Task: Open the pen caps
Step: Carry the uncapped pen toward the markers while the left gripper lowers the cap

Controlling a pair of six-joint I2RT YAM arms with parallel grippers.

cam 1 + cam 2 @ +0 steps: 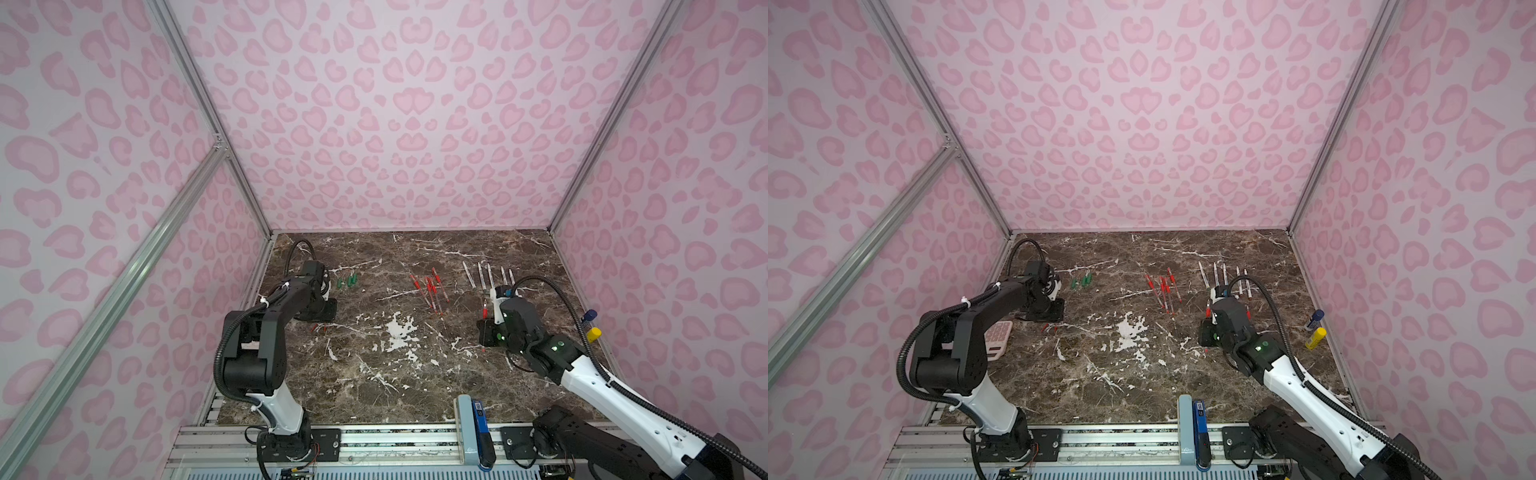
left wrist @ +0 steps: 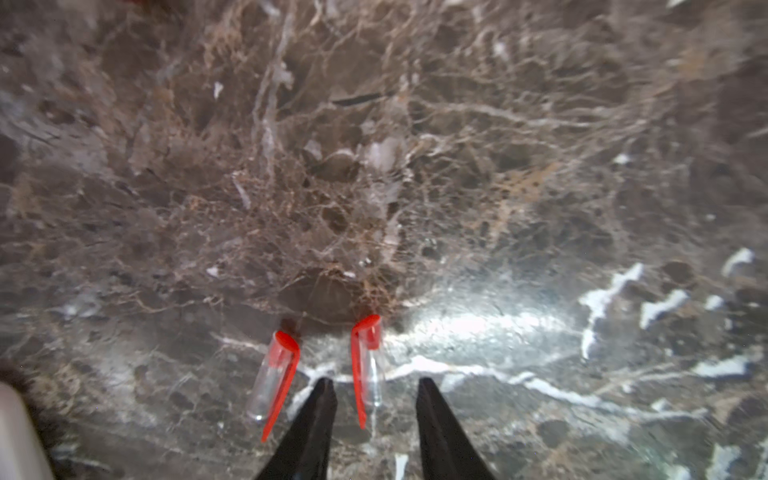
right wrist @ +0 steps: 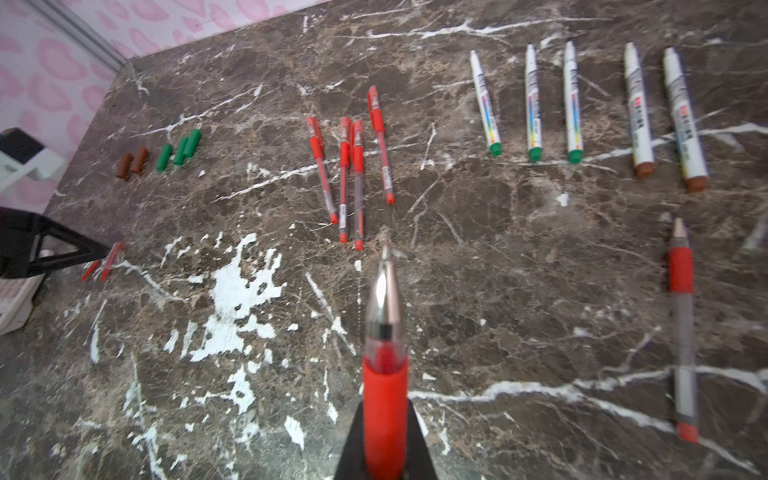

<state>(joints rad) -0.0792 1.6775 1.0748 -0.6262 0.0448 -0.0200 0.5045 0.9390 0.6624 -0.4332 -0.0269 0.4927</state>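
Two clear pen caps with red clips lie side by side on the marble. One cap (image 2: 368, 353) sits between the parted fingers of my left gripper (image 2: 376, 388), which touch nothing; the other cap (image 2: 270, 374) lies just outside them. In both top views these caps (image 1: 319, 328) (image 1: 1049, 327) lie just in front of the left gripper (image 1: 323, 312) (image 1: 1054, 311). My right gripper (image 3: 384, 411) (image 1: 490, 309) is shut on an uncapped red pen (image 3: 384, 353), its metal tip pointing forward. Another uncapped red pen (image 3: 681, 332) lies beside it.
Several capped red pens (image 1: 430, 291) (image 3: 353, 174) lie mid-table, and several white pens (image 1: 488, 274) (image 3: 573, 104) behind the right arm. Green caps (image 1: 347, 281) (image 3: 178, 149) and brown caps (image 3: 132, 162) lie at the back left. A blue-capped tube (image 1: 1313, 320) and a yellow tube (image 1: 1315, 338) sit by the right wall. A pink calculator (image 1: 996, 338) lies under the left arm.
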